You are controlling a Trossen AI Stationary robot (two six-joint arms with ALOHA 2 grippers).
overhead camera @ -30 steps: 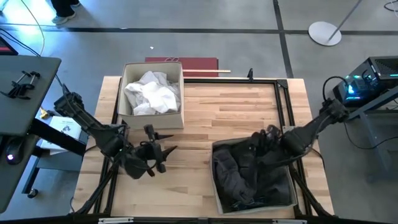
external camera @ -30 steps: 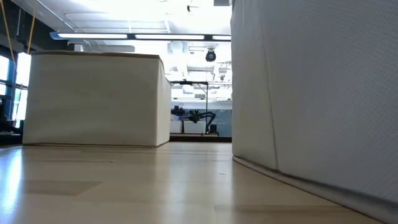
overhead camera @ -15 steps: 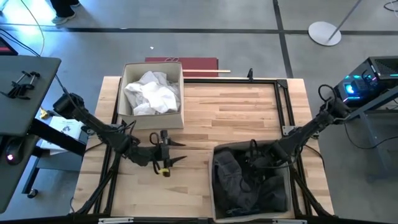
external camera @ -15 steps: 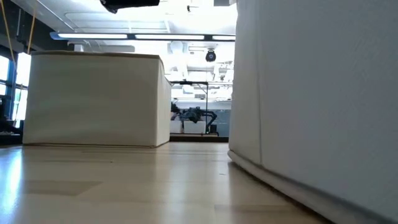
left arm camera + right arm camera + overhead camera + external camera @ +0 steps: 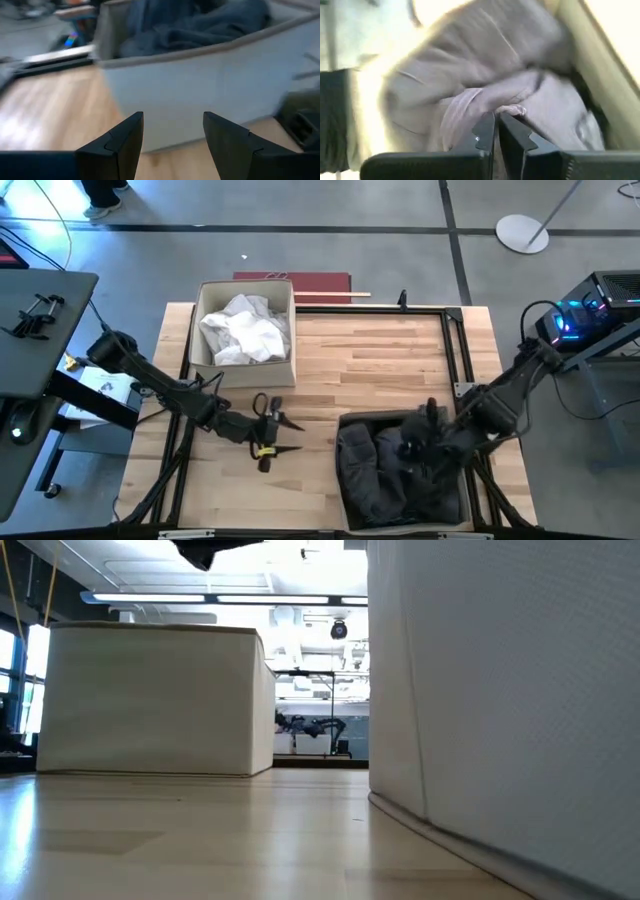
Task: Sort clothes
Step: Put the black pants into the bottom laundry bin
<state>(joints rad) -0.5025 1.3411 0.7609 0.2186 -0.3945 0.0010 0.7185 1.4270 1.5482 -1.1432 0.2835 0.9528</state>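
The right gripper [image 5: 420, 442] sits in the near bin [image 5: 345, 480] over the dark clothes [image 5: 385, 470], its fingers almost together with a thin fold of cloth probably caught; this looks like settling the darks. The left gripper [image 5: 268, 432] hangs spread and empty over bare table [image 5: 380, 360]. The white clothes [image 5: 243, 328] fill the far bin [image 5: 195, 330], so next is probably withdrawing.

1. From table height, the near bin [image 5: 500, 710] fills the right side and runs off the top, right and bottom edges; nothing inside it shows.
2. The far bin [image 5: 155, 700] shows only its wall there, its contents hidden.
3. A dark arm part [image 5: 210, 550] is cut off by the top edge.
4. The right wrist view smears the dark clothes [image 5: 485, 75]; separate pieces cannot be told apart.
5. From above, the near bin's front rim [image 5: 400, 530] meets the bottom edge.
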